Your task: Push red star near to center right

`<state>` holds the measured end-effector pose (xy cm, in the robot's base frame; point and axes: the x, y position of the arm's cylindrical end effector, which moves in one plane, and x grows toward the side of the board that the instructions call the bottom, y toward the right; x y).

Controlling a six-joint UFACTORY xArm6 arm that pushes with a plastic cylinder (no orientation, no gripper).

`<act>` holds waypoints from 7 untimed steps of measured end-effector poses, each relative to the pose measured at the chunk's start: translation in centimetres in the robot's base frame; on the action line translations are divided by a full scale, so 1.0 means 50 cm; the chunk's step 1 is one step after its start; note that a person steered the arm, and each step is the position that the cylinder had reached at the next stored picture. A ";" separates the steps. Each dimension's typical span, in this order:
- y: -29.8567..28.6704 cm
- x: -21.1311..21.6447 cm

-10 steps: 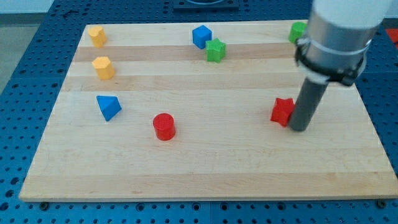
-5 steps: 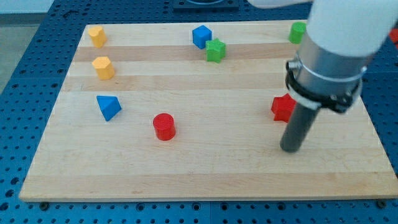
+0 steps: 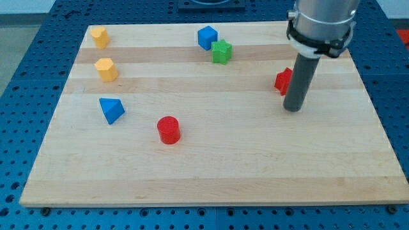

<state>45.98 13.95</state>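
Note:
The red star (image 3: 283, 81) lies on the wooden board at the view's right, partly hidden behind my dark rod. My tip (image 3: 293, 108) rests on the board just below and to the right of the star, touching or almost touching it. The rod rises from the tip to the arm's grey body at the view's top right.
A red cylinder (image 3: 169, 130) sits left of centre near the bottom. A blue wedge (image 3: 112, 109) lies at the left. Two yellow blocks (image 3: 106, 69) (image 3: 98, 36) stand at the upper left. A blue cube (image 3: 207, 37) and a green star (image 3: 222, 52) sit at top centre.
The red star has moved up the view by a few centimetres. My tip swung down below the star, then up with it. The green block at top right is now hidden by the arm.

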 end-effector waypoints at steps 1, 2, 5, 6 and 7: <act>-0.087 0.005; -0.095 0.002; -0.079 -0.134; 0.027 -0.129; 0.036 -0.127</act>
<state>39.63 15.75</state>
